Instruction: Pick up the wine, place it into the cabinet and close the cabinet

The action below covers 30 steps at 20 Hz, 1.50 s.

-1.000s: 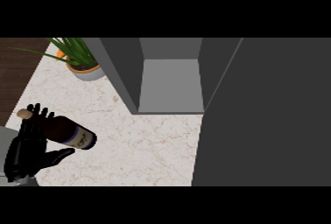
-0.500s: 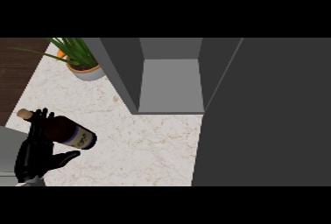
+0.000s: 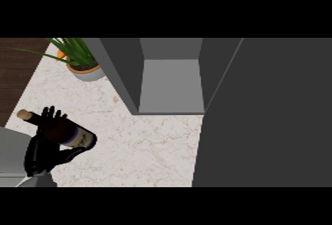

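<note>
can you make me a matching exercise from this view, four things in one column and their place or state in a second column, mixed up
Things:
1. wine bottle
2. potted plant
3. cabinet
4. left hand

Place or state:
A. far left corner of the counter
B. open, with nothing on its floor
C. curled round a dark object at the view's lower left
D. standing upright, cork end towards the view's upper left

Pairs: 1-D, 2-A, 3-B, 4-C
</note>
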Tool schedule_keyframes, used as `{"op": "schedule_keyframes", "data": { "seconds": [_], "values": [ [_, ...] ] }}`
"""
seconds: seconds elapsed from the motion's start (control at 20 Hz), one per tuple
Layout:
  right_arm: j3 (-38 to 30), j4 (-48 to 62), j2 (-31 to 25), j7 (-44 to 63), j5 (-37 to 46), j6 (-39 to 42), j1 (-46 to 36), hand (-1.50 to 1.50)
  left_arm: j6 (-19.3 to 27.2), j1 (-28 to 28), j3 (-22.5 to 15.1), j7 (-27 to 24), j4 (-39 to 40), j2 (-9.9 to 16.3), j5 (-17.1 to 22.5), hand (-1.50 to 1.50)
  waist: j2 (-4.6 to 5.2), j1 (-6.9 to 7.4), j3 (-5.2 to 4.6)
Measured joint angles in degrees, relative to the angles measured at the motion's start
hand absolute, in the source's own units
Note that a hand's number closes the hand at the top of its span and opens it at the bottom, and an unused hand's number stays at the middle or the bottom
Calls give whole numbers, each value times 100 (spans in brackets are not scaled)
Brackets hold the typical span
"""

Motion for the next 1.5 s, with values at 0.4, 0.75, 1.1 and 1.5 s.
{"op": "schedule_keyframes", "data": {
  "seconds": [0.4,0.75,1.1,1.5],
  "values": [
    [-123,39,-18,-45,5,43,-28,-150,-366,-214,-71,-238,395,-5,244,150,1,8,0],
    [-34,56,61,-81,23,-11,-7,-150,-442,-198,-446,-521,335,-21,-91,150,0,9,1],
    [-100,63,31,-71,19,48,-19,-150,-521,-73,-824,-1077,246,180,-685,150,-6,13,7],
    [95,28,71,-201,39,93,271,-150,-304,64,-941,-1869,128,161,-1033,150,-11,13,10]
  ]
}}
